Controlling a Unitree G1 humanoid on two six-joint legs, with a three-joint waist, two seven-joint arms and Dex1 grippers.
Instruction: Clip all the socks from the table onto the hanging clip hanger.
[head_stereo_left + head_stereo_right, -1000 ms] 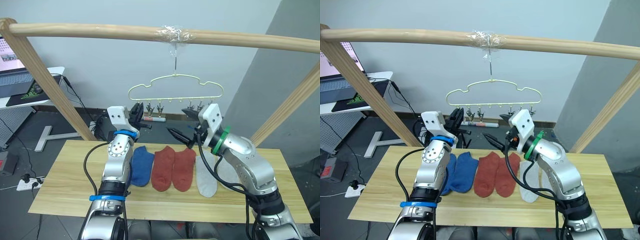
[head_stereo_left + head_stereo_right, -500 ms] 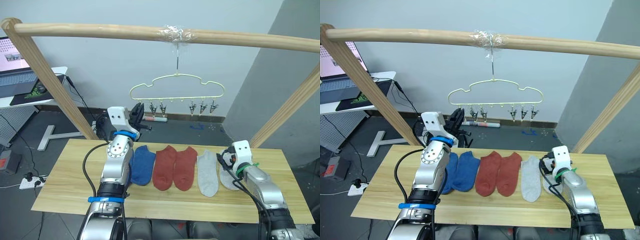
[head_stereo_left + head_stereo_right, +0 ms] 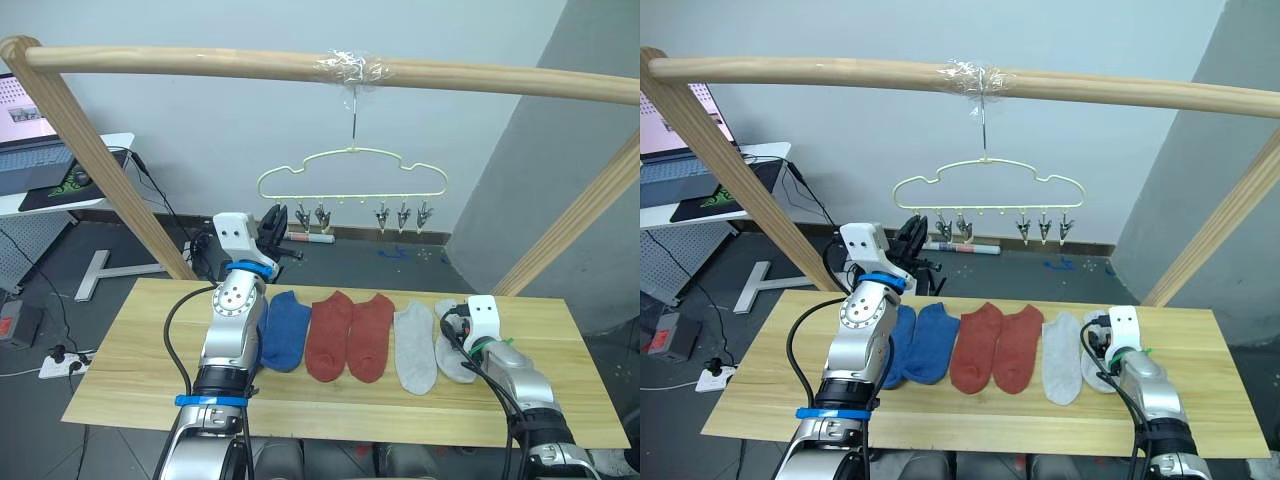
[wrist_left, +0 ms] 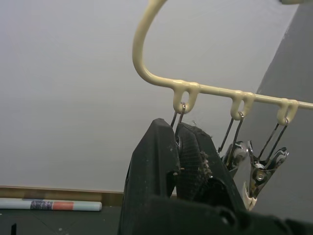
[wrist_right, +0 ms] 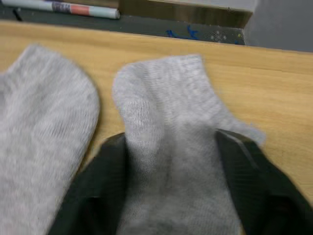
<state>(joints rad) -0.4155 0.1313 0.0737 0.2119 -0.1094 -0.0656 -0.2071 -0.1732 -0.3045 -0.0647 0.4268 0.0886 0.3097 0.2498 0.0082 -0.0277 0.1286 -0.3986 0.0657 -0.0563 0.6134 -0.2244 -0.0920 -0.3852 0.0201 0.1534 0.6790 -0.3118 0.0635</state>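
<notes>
Our right gripper (image 5: 168,196) is down on the table (image 3: 130,350), fingers (image 5: 247,181) spread astride the rightmost grey sock (image 5: 171,142), whose length runs toward 12 o'clock. Our left gripper (image 4: 178,161) pinches the hanger's (image 3: 350,165) leftmost clip (image 4: 180,128).

Bright even indoor light, soft shadows; right wrist view blurred close-up.
</notes>
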